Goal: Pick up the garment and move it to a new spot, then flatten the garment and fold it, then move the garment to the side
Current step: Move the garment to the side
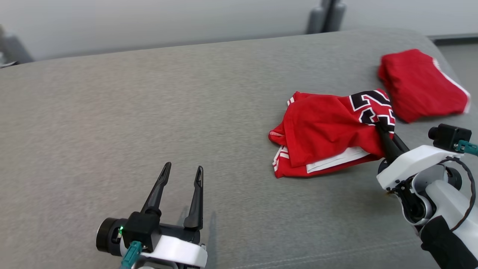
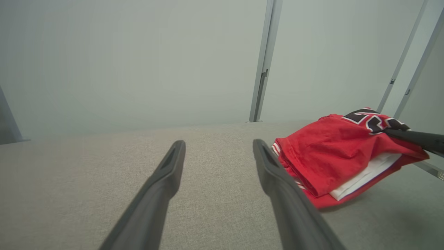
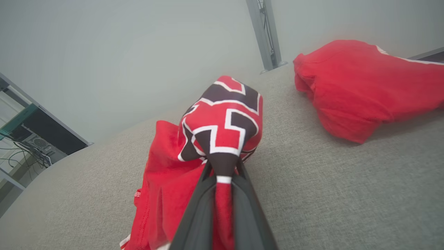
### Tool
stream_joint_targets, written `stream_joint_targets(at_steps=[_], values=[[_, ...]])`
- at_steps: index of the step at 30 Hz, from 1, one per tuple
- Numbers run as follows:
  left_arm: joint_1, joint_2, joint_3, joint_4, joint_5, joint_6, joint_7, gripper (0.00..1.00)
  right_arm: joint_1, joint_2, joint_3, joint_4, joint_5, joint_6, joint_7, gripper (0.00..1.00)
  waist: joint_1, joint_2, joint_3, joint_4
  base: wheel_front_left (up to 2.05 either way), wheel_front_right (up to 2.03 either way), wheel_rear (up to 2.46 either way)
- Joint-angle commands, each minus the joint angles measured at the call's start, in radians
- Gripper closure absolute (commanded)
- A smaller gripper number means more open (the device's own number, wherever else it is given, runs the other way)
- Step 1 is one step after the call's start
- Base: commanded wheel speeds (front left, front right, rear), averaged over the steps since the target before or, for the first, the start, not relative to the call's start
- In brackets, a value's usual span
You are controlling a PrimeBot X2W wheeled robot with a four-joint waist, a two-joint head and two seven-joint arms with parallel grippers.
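A crumpled red garment (image 1: 325,132) with black-and-white numerals and white trim lies on the grey surface at the right. My right gripper (image 1: 381,126) is shut on its right edge, by the numerals, and lifts that part a little. In the right wrist view the cloth (image 3: 222,128) bunches up between the closed fingers (image 3: 197,215). The left wrist view has the garment (image 2: 333,152) to the right of my fingers, with the right gripper's fingers (image 2: 412,137) on it. My left gripper (image 1: 183,170) stands open and empty over bare surface at the lower left, well apart from the garment.
A second red cloth (image 1: 420,84) with a white stripe lies folded at the far right, close to the edge of the grey cushion (image 1: 149,112). A grey wall and metal posts (image 1: 326,15) stand behind the cushion's far edge.
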State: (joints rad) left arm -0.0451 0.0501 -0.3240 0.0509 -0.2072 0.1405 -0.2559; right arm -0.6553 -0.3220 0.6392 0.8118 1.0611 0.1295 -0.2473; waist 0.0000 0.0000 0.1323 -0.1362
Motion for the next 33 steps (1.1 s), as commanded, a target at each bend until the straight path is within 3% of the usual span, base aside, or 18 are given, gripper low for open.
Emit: stream_joint_targets(at_steps=[1,11,20,26,33], values=[[-0.051,0.000,0.032,-0.021,0.019,-0.005,-0.006,0.00,0.014,0.000,-0.001,-0.027,-0.010,0.001,-0.014,1.00,0.0000,0.0000,0.013,-0.064,0.00,0.00,0.00],[-0.096,0.000,0.036,0.001,0.054,-0.020,-0.006,0.00,0.051,0.027,-0.069,-0.052,-0.049,0.001,-0.014,1.00,0.0000,0.0000,0.042,-0.218,0.00,0.00,0.00],[-0.116,0.000,0.046,0.017,0.074,-0.035,-0.006,0.00,0.084,0.049,-0.114,-0.071,-0.085,0.001,-0.014,1.00,0.0000,0.0000,0.057,-0.313,0.00,0.00,0.00],[-0.126,0.000,0.036,0.020,0.067,-0.043,-0.006,0.00,0.087,0.055,-0.135,-0.074,-0.091,0.001,-0.014,1.00,0.0000,0.0000,0.061,-0.321,0.00,0.00,0.00],[-0.136,0.000,0.027,0.027,0.066,-0.047,-0.006,0.00,0.041,0.056,-0.150,-0.119,-0.075,0.001,-0.014,1.00,0.0000,0.0000,0.068,-0.281,0.00,0.00,0.00]])
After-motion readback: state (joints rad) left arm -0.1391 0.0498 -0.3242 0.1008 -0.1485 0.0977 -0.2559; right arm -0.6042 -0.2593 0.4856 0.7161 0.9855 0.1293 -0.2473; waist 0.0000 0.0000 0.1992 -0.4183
